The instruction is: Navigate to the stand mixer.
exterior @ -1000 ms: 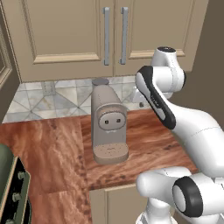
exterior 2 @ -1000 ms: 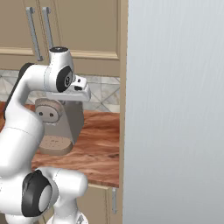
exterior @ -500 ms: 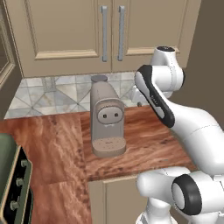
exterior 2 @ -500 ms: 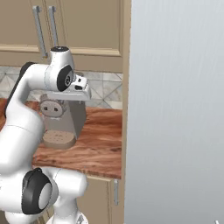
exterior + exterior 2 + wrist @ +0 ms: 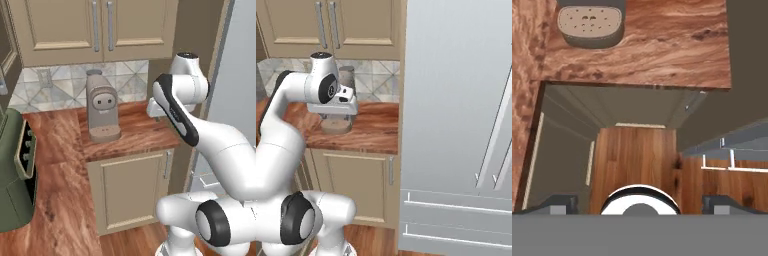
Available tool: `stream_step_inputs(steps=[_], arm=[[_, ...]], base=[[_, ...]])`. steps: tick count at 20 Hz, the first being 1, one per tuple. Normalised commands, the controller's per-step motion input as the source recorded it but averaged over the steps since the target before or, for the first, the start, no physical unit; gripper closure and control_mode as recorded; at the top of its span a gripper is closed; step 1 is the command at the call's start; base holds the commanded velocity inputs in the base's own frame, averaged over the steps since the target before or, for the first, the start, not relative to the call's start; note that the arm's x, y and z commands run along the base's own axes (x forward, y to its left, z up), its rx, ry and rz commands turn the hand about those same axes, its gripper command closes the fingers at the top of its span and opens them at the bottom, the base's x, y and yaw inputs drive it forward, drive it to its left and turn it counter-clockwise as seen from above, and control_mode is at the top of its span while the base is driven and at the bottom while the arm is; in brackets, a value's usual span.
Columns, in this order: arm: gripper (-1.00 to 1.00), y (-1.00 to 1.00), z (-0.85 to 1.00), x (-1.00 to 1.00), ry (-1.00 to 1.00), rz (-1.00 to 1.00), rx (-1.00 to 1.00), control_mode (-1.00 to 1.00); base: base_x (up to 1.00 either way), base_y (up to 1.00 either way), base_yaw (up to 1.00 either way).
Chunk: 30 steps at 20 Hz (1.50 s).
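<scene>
Coffee machine (image 5: 102, 106) at 11 o'clock on the counter (image 5: 145, 131); gripper (image 5: 640, 204) fingertips apart, empty. Best practice: keep driving, arm tucked, clearing the refrigerator (image 5: 456, 120).

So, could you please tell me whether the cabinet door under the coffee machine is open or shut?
Shut: the cabinet door sits flush with its frame below the counter that carries the coffee machine.
</scene>
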Motion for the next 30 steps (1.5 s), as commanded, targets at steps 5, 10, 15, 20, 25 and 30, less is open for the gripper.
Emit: stream_step_inputs(steps=[5, 10, 15, 20, 25, 30], arm=[[-1.0, 0.0, 0.0, 0.0, 0.0, 0.0, 0.0, 1.0], [-1.0, 0.0, 0.0, 0.0, 0.0, 0.0, 0.0, 1.0], [-1.0, 0.0, 0.0, 0.0, 0.0, 0.0, 0.0, 1.0], [-1.0, 0.0, 0.0, 0.0, 0.0, 0.0, 0.0, 1.0], [-1.0, 0.0, 0.0, 0.0, 0.0, 0.0, 0.0, 1.0], [-1.0, 0.0, 0.0, 0.0, 0.0, 0.0, 0.0, 1.0]], base=[[-0.87, -0.21, -0.41], [-0.52, -0.26, -0.69], [-0.18, -0.08, -0.85], [-0.02, -0.09, -0.86], [0.0, -0.01, -0.89], [0.0, -0.01, -0.89]])
